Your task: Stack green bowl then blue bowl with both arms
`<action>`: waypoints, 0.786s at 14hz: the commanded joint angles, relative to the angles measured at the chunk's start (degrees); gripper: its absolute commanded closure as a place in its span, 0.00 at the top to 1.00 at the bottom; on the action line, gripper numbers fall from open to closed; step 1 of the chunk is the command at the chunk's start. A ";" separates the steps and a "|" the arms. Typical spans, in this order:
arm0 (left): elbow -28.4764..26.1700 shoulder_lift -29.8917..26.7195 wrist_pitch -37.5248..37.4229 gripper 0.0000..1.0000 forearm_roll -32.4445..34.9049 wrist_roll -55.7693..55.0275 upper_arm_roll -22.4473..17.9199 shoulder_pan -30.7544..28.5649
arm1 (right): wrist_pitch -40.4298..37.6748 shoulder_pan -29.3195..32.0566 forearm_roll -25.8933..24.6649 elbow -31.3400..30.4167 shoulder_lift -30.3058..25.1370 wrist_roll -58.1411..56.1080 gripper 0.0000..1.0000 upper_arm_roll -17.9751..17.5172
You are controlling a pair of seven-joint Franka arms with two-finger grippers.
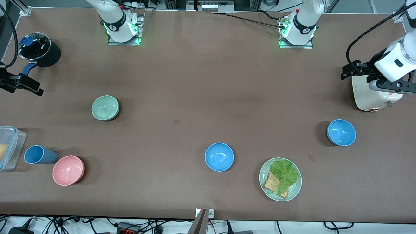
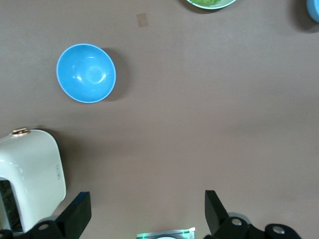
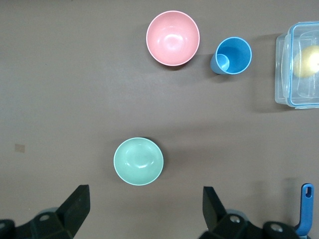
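Note:
The green bowl (image 1: 105, 108) sits upright and empty toward the right arm's end of the table; it also shows in the right wrist view (image 3: 138, 161). One blue bowl (image 1: 219, 157) sits near the table's middle. A second blue bowl (image 1: 341, 132) sits toward the left arm's end and shows in the left wrist view (image 2: 85, 73). My right gripper (image 1: 34, 88) hangs open and empty beside the black pot, apart from the green bowl (image 3: 144, 206). My left gripper (image 1: 348, 71) is open and empty over a white appliance (image 2: 147, 209).
A pink bowl (image 1: 68, 170), a blue cup (image 1: 36, 154) and a clear lidded container (image 1: 9, 148) lie at the right arm's end. A black pot with a glass lid (image 1: 39, 48) stands farther back. A white appliance (image 1: 370, 94) and a pale green plate of lettuce and toast (image 1: 294, 191) lie toward the left arm's end.

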State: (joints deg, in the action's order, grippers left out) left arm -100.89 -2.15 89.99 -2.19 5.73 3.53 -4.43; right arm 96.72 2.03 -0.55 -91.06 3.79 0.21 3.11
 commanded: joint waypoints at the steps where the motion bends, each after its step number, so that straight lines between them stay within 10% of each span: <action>1: 1.57 0.74 -0.78 1.00 1.05 -0.54 0.08 -0.06 | -0.48 0.08 -0.42 -1.49 -1.60 -0.74 1.00 -0.04; 11: 1.66 0.92 -0.96 1.00 0.61 -0.10 -0.01 -0.14 | -0.56 -0.01 -0.86 -1.93 0.33 -0.73 1.00 -0.21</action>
State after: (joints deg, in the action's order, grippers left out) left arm -100.77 -1.95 89.99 -2.14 5.73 3.53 -4.43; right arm 96.15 2.03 -0.55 -91.63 3.59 0.06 3.10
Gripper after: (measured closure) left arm 0.000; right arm 0.000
